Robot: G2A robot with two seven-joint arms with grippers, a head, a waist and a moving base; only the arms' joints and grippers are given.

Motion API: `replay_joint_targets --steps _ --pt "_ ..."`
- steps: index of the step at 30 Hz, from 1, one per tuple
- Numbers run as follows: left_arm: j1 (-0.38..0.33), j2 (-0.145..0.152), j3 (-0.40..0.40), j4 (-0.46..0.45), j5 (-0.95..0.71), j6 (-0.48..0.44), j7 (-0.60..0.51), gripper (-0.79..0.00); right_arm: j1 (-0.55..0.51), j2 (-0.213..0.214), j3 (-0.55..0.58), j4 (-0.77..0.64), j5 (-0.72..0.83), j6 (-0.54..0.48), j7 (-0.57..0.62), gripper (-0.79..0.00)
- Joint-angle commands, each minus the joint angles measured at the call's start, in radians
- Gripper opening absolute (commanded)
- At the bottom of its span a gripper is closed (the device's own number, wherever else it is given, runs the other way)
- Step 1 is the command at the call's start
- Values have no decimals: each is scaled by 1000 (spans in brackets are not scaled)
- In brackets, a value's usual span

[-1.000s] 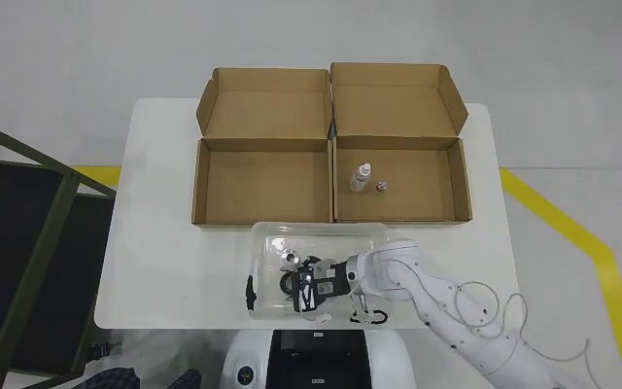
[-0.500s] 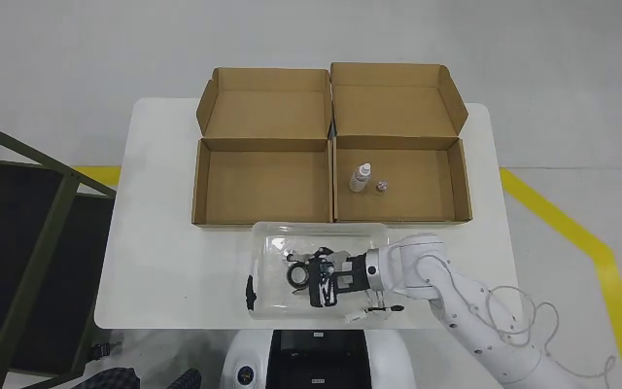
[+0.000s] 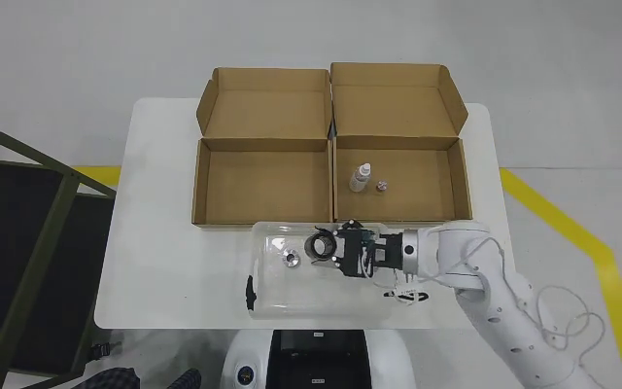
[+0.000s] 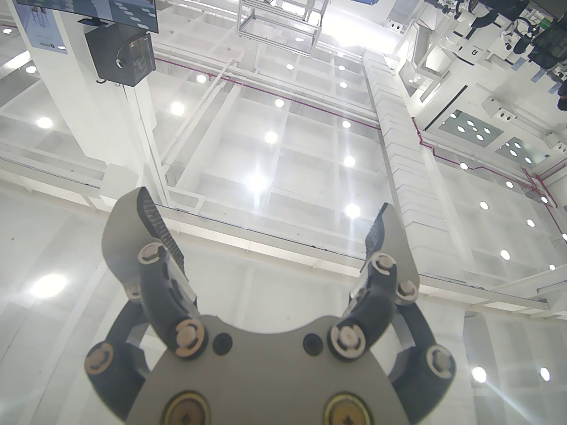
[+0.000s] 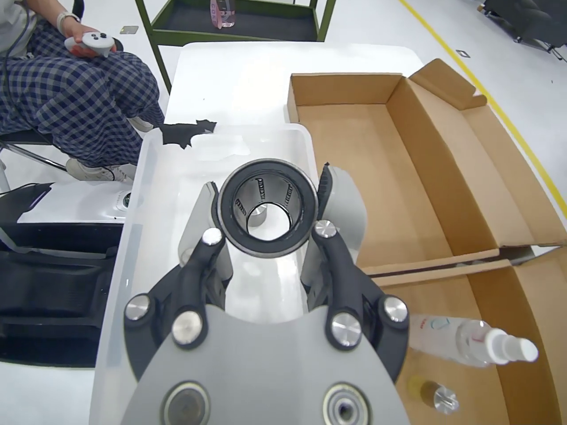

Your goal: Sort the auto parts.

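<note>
A white desk [image 3: 155, 253] stands on a pale grey floor [image 3: 97, 58]. A clear plastic bin [image 3: 267, 303] sits at the desk's near edge. The right gripper [image 5: 268, 179] hangs over the bin's far middle part, its fingers pinching a black-rimmed bearing sleeve [image 5: 305, 205] from both sides. The sleeve's bore faces the wrist camera. A small metal ring [image 3: 290, 260] lies on the bin's floor, just to the left of the held sleeve.

Just beyond the bin, two open cardboard boxes stand side by side with their lids folded back. The left box [image 3: 262, 187] is bare cardboard inside. The right box [image 3: 428, 190] holds a small spray bottle [image 3: 361, 177], with a tiny metal part [image 3: 383, 185] near it.

Well to the left of the bin stands a dark green metal rack [image 3: 53, 190]. To the bin's right, a yellow line [image 3: 559, 216] crosses the floor.

The left gripper [image 4: 270, 232] points up at a white gridded ceiling [image 4: 288, 134] dotted with round lights, its fingers spread wide with nothing between them.
</note>
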Motion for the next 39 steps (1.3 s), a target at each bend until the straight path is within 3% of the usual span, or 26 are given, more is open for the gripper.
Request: replay_joint_targets --steps 1,20,39 --pt "0 0 0 0 0 0 0 0 -1 3 19 0 19 7 -2 -785" --pt "0 0 0 0 0 0 0 0 -53 29 155 -25 119 15 -23 -785" --pt "0 0 0 0 0 0 0 0 -78 44 207 -27 150 7 -46 -785"
